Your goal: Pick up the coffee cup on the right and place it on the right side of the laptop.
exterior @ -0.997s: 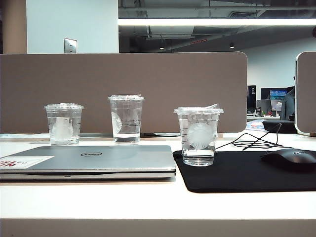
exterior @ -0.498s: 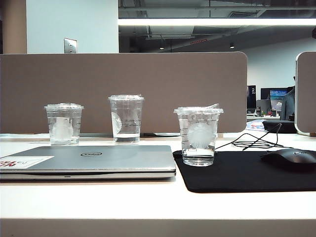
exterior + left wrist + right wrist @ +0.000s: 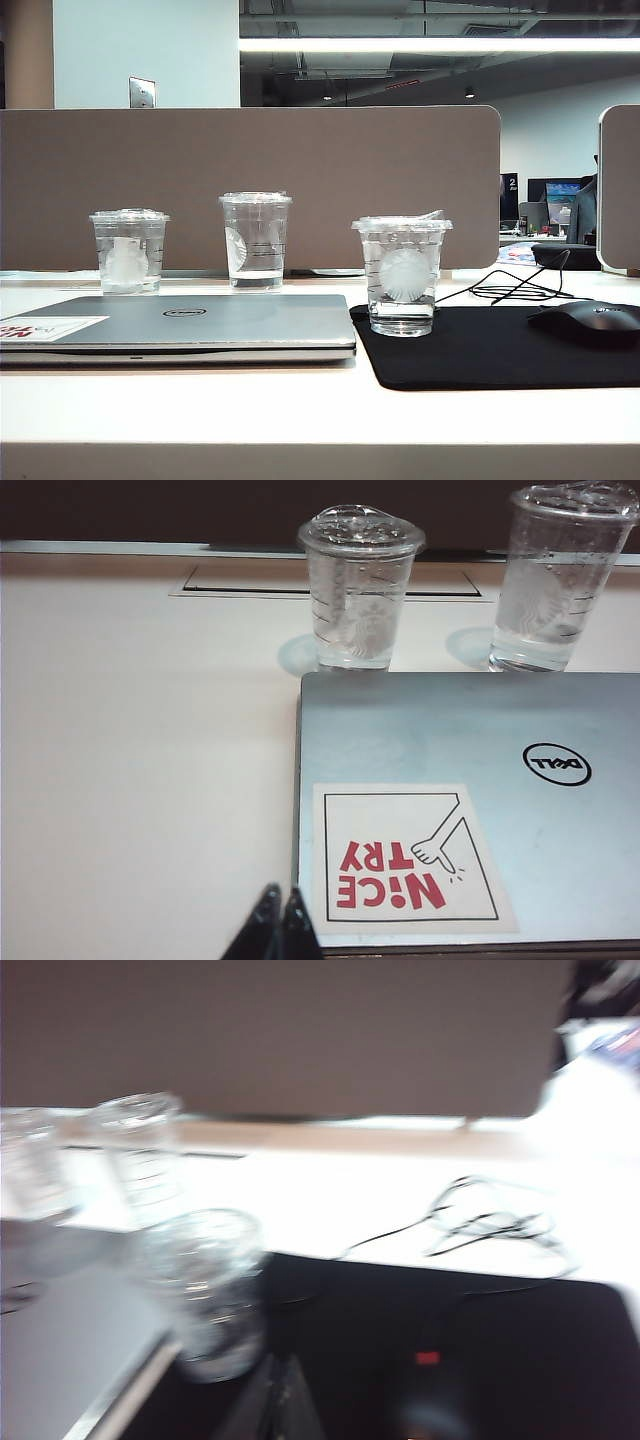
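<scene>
The coffee cup, short and clear with a round white emblem and a flat lid, stands upright on the black mouse pad, just right of the shut silver laptop. Neither gripper shows in the exterior view. In the blurred right wrist view, my right gripper is shut and empty over the pad, a little short of the coffee cup and beside the laptop's edge. My left gripper is shut with nothing in it, at the laptop's stickered corner.
Behind the laptop stand a short clear cup and a taller lined cup. A black mouse lies on the pad's right part, its cable looped behind. A brown partition closes the back.
</scene>
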